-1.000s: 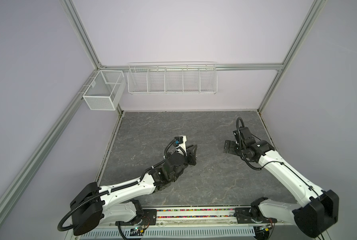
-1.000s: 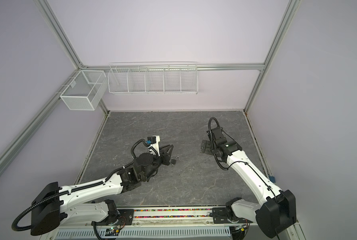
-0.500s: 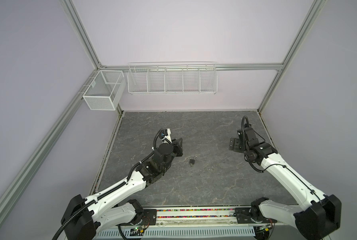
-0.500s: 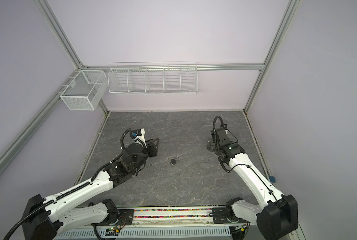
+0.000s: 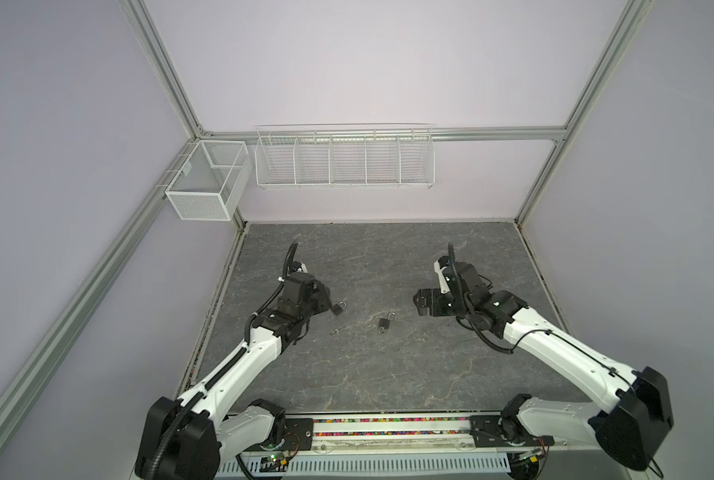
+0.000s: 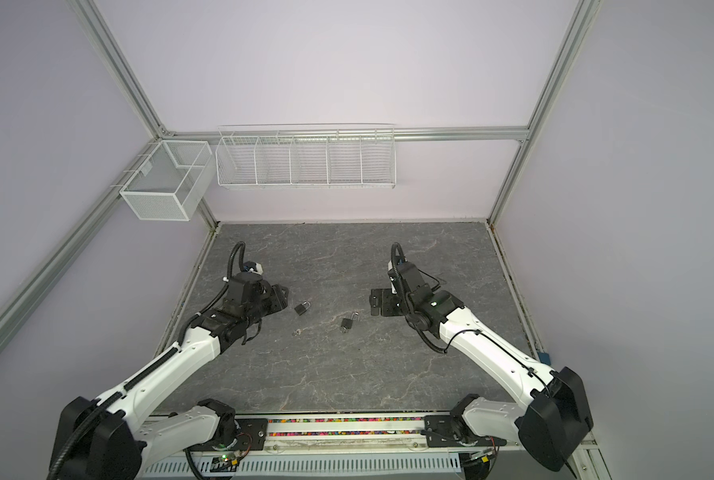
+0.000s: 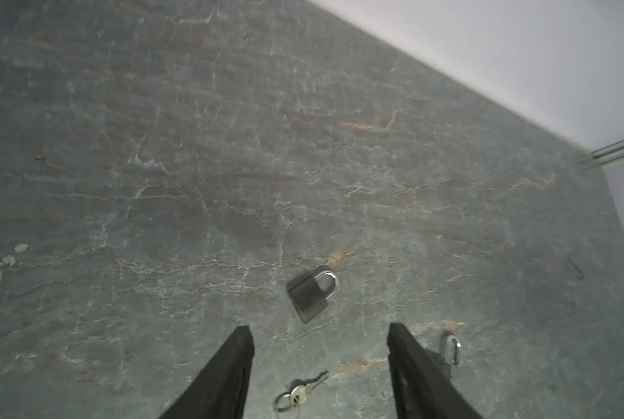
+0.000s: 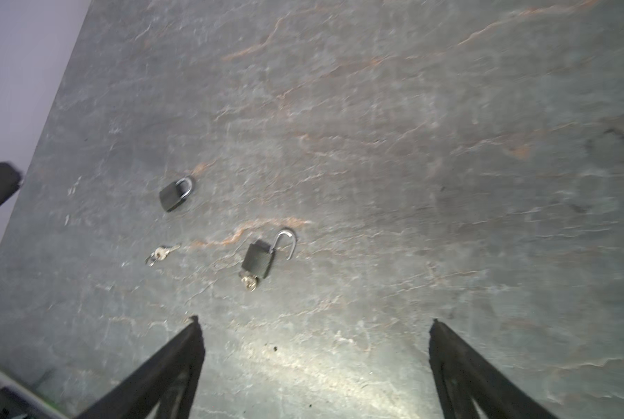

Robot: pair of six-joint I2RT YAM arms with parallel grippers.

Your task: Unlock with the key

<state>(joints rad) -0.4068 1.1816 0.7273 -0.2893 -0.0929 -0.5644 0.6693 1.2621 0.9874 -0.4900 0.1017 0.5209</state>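
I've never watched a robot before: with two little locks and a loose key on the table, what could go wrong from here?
The loose key lies flat and is tiny, so the open left claw may slide off it or push it away. The shut lock lies close to that claw and could get knocked aside. The open lock has another key stuck in it; picking that one would waste effort.

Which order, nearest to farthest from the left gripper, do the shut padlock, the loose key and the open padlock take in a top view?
1. The shut padlock, right beside the left gripper, just off its open jaws.
2. The loose key, on its ring, lower in the view, towards the robot's base.
3. The open padlock, well to the right, near the middle of the view.
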